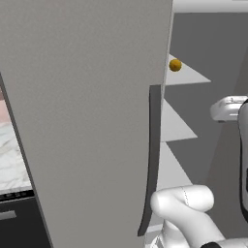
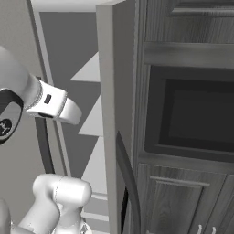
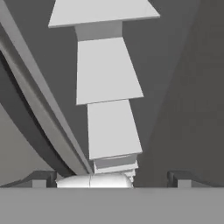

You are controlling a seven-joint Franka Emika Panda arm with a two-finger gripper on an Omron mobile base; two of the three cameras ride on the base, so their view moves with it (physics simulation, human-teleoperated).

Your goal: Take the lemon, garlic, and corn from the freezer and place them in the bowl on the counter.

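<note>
From the left base view, the lemon [image 1: 175, 65] is sitting small, round and yellow-orange on the top shelf [image 1: 186, 75] inside the freezer [image 1: 193, 38], close to the shelf's front edge. The grey door [image 1: 87, 121] is standing open, its dark handle [image 1: 153, 155] running down the near edge, leaving a narrow gap between door and arm [image 1: 186, 203]. A strip of marble bench [image 1: 12, 160] is showing far left.

From the right base view, the other door [image 2: 112, 114] is standing edge-on between the shelves [image 2: 93, 119] and the dark wood cabinets [image 2: 187, 114], crowding the opening.

In the hand view, the fingers [image 3: 39, 179] are standing wide apart, gripping nothing, facing the stacked shelves.
</note>
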